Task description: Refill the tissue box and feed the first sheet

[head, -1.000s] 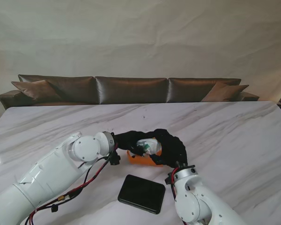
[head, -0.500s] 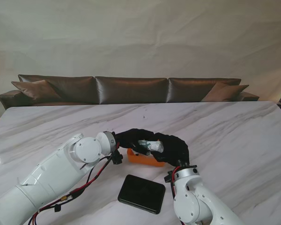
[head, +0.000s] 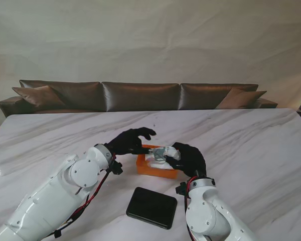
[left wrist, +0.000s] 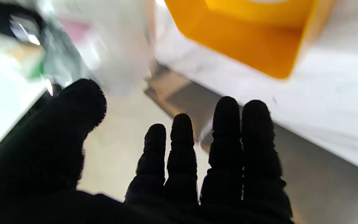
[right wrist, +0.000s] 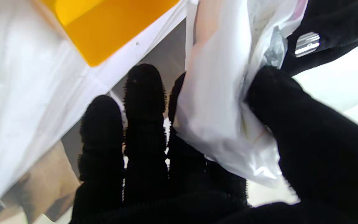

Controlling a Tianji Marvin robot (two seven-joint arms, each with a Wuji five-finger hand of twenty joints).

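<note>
Step in hand: loading. Our right robot hand [head: 189, 157] pinches the wrapped tissue pack [head: 163, 152] over the orange tissue box [head: 155, 169]; our left robot hand [head: 130, 141] is spread, holding nothing. Next: lower pack in, probably unwrap. Count: one pack, one box, one black lid [head: 151, 207] on the table [head: 251, 145].

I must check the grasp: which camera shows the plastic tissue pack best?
The right wrist view: the tissue pack fills it, pinched by the right hand. The stand view shows it small; the left wrist view, blurred.
</note>
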